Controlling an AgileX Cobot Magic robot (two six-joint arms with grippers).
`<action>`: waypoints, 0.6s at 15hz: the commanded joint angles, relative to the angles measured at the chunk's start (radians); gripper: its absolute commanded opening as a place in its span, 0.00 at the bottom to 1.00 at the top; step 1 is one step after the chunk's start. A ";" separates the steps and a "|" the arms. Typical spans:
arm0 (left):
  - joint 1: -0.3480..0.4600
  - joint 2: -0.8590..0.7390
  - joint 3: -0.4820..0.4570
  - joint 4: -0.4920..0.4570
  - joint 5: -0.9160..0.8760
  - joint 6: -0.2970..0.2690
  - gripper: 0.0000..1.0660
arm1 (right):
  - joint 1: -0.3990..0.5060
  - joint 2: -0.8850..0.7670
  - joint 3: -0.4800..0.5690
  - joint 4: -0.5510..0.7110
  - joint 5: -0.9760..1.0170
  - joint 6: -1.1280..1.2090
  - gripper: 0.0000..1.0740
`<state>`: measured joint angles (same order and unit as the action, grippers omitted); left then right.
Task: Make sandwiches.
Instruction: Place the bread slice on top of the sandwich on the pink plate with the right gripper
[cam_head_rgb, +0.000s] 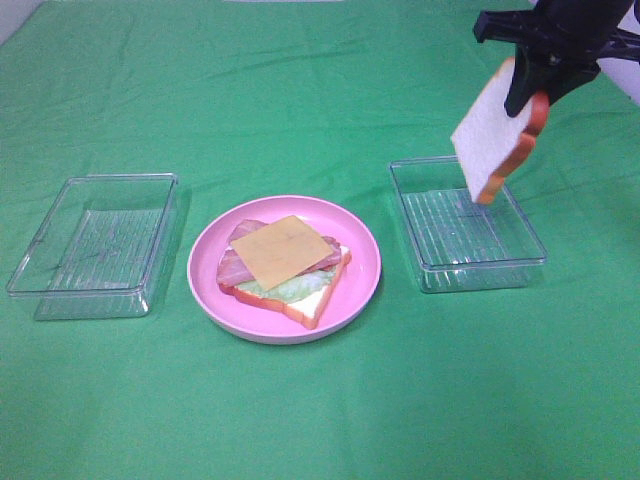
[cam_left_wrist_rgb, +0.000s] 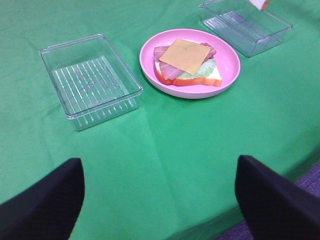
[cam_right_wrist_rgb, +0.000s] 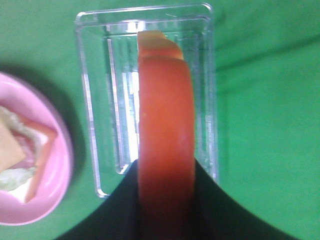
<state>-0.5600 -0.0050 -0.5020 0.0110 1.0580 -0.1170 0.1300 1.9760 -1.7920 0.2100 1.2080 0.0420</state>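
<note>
bread slice (cam_right_wrist_rgb: 166, 125) clamped in right gripper (cam_head_rgb: 540, 92), hanging over right tray (cam_head_rgb: 478, 255)
left gripper (cam_left_wrist_rgb: 160, 200) wide open; open sandwich (cam_head_rgb: 285, 268) stacked to cheese on pink plate (cam_head_rgb: 362, 265), just needs its lid.

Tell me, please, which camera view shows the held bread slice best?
The exterior high view: the bread slice shows its white face and orange crust, hanging from the right gripper above the right tray. The right wrist view shows only its crust edge; the left wrist view catches just a corner.

The bread slice (cam_left_wrist_rgb: 259, 4) is cut off by the left wrist view's edge; the ham (cam_head_rgb: 240, 262) is partly hidden under the cheese (cam_head_rgb: 282, 250).
</note>
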 joint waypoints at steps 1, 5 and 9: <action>-0.002 -0.008 0.001 0.002 -0.010 -0.001 0.73 | -0.001 -0.047 0.003 0.145 0.003 -0.058 0.00; -0.002 -0.008 0.001 0.002 -0.010 -0.001 0.73 | 0.001 -0.059 0.116 0.598 -0.011 -0.298 0.00; -0.002 -0.008 0.001 0.002 -0.010 -0.001 0.73 | 0.016 -0.059 0.362 1.005 -0.071 -0.542 0.00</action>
<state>-0.5600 -0.0050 -0.5020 0.0110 1.0580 -0.1170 0.1470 1.9210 -1.4410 1.1540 1.1480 -0.4560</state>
